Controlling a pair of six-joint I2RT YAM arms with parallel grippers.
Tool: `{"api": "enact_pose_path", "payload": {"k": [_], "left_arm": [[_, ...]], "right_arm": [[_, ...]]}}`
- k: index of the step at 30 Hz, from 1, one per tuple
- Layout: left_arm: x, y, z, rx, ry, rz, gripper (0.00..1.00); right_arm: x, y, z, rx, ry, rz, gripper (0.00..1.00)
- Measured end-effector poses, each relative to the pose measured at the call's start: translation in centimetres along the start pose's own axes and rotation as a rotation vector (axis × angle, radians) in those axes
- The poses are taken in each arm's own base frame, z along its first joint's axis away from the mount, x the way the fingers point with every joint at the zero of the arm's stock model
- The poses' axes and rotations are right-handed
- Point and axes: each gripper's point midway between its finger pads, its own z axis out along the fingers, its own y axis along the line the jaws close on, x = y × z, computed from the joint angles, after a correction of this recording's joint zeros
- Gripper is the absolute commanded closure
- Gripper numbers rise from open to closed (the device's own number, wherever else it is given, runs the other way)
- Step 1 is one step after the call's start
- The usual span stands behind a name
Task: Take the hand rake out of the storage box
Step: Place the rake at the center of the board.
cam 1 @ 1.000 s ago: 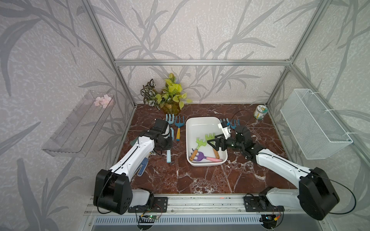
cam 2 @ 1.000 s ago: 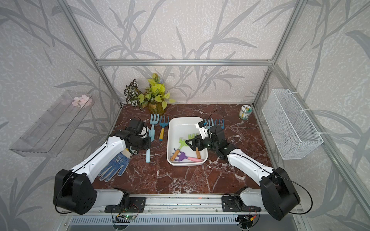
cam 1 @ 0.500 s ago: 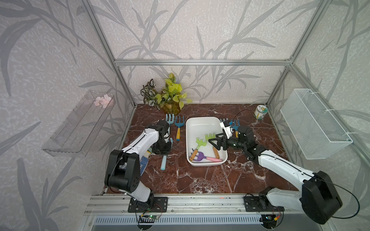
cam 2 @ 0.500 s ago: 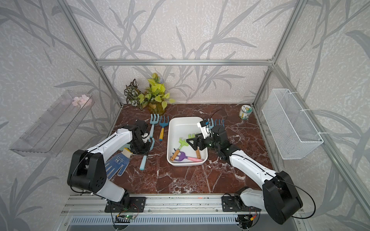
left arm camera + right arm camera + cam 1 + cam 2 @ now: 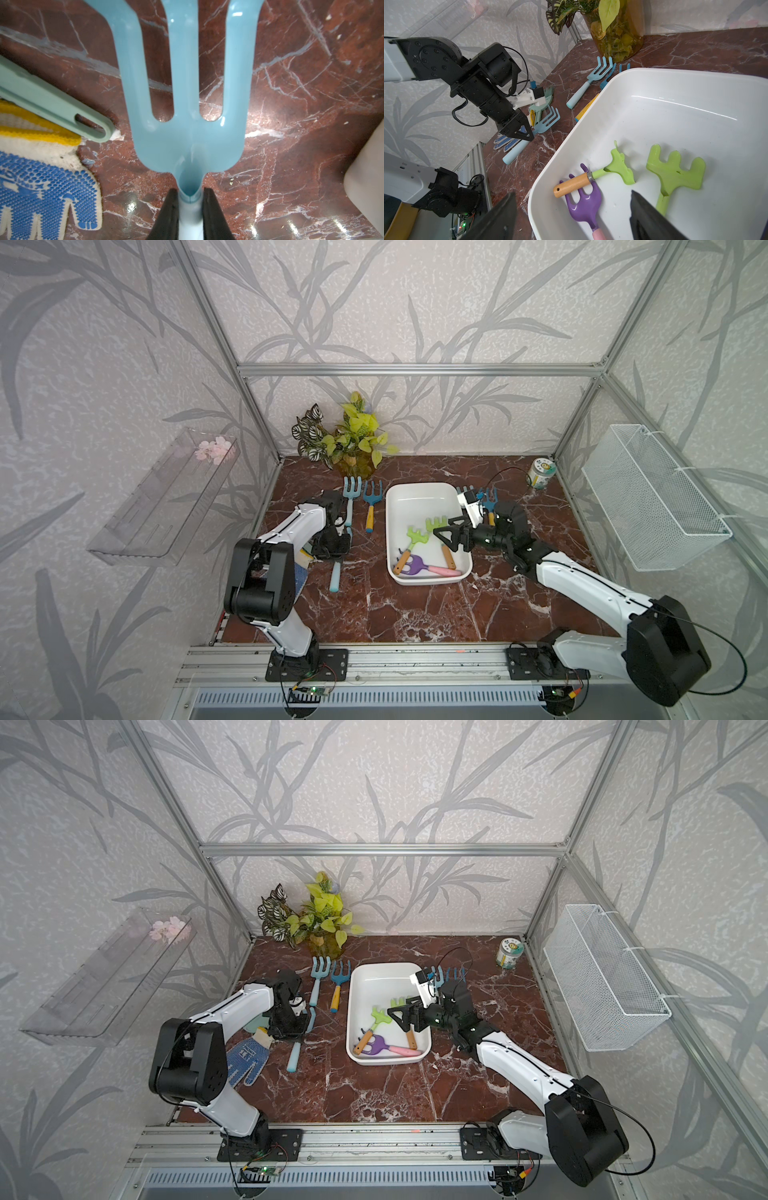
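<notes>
Left claw first: it is clenched on the neck of a pale blue rake, prongs pointing away from it, low over the desk. Whether the rake rests on the marble I cannot tell. That arm is folded sharply, elbow up and wrist bent down. Right claw hangs released, jaws wide, over the storage box, its arm stretched long from the rail. Inside the box lie two green hand rakes and a purple fork. One black finger covers part of one green rake's handle. A mint handle and a dotted glove are cut off in the left wrist view. In a top view the left arm covers most of the glove.
</notes>
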Motion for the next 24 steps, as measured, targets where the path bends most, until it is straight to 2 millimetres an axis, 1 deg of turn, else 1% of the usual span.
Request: {"api": "enact_pose_path", "payload": {"k": [8, 13, 20, 24], "left_arm": [[-1.1, 0.3, 1.3, -0.008, 0.023, -0.005, 0.94], [-1.3, 0.6, 1.6, -0.03, 0.021, -0.004, 0.89], [-1.5, 1.3, 1.6, -0.067, 0.015, 0.007, 0.74], [-1.5, 1.5, 1.6, -0.081, 0.014, 0.014, 0.62]], "right_arm": [[0.0, 0.0, 0.0, -0.001, 0.001, 0.001, 0.14], [0.0, -0.1, 0.0, 0.003, 0.0, 0.0, 0.14], [-0.1, -0.4, -0.1, 0.016, -0.004, 0.002, 0.12], [-0.2, -0.7, -0.1, 0.026, -0.009, 0.004, 0.1]]}}
